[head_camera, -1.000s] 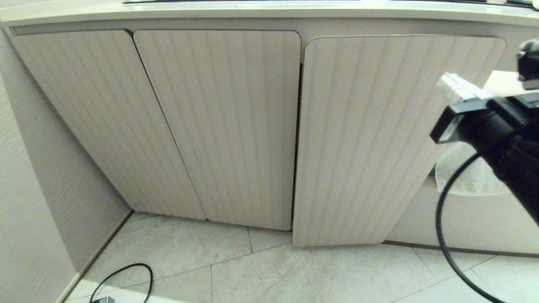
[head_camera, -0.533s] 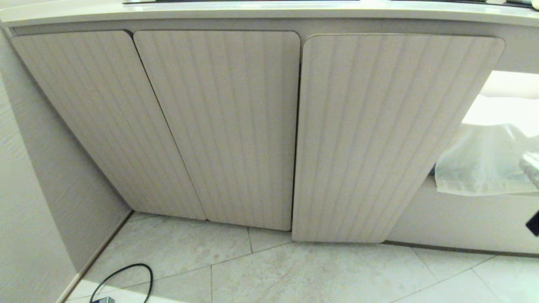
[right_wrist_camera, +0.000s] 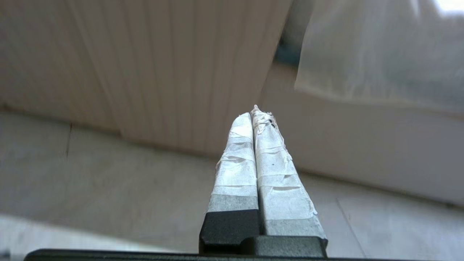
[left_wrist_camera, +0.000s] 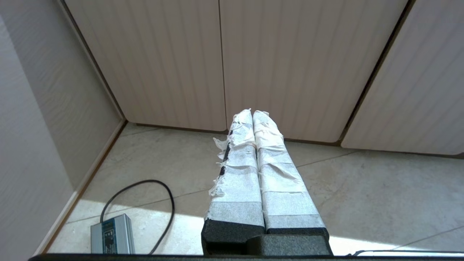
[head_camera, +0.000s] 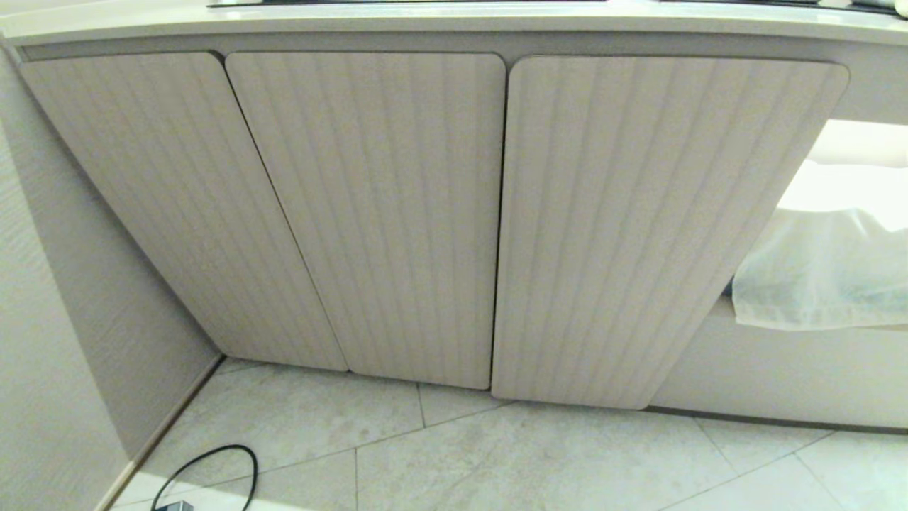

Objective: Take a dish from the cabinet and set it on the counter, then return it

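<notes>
While shut, ribbed round-cornered cabinet, tape-wrapped right claw

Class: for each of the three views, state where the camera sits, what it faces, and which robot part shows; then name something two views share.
Head view: on the head, looking down at the cabinet; no arm shows.
Left wrist view: behind the shut left pincer, facing cabinet doors and floor.
Right wrist view: behind the shut right pincer, facing a door and translucent sheet.
Shared: black cable in head and left wrist views.

Tiled floor carrying a looped black cable (plugged into a grey adapter); translucent white cloth.
</notes>
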Robot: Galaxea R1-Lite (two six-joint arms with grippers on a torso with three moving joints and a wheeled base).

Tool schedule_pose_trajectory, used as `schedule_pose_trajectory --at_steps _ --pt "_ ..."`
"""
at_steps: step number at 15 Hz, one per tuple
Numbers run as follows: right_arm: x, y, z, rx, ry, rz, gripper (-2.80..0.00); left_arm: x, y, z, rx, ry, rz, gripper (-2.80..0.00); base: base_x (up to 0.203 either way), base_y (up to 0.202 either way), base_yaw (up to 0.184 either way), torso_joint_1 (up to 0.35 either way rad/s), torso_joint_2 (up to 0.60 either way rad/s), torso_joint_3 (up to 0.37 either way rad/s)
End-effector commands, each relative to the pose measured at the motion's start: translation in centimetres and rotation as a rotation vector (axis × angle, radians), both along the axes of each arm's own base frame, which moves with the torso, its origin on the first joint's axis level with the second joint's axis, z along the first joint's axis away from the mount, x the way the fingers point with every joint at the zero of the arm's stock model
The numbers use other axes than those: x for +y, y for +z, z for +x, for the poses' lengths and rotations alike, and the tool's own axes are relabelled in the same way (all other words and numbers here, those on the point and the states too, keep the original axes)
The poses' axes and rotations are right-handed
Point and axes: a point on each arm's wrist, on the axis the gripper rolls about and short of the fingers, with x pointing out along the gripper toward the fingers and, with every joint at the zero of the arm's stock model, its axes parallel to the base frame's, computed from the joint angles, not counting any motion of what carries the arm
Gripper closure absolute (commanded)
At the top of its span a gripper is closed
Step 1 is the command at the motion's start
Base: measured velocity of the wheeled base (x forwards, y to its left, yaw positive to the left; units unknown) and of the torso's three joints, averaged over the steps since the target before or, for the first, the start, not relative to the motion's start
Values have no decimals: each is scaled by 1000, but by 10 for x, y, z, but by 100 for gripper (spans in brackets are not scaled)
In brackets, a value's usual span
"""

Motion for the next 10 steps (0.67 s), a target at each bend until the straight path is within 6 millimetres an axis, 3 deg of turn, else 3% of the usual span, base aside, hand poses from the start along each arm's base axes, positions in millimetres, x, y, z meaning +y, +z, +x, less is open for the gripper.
schedule_pose_trajectory --at_steps 1,7,10 --pt "-3 -13 -19 -6 -22 1 0 0 0 0 0 0 0 0 0 0 0 0 0 0" --pt "-1 -50 -45 136 41 9 0 0 0 0 -1 1 0 0 0 0 0 0 0 0" --pt "0 -50 -50 57 55 19 0 0 0 0 0 1 0 0 0 0 0 0 0 0"
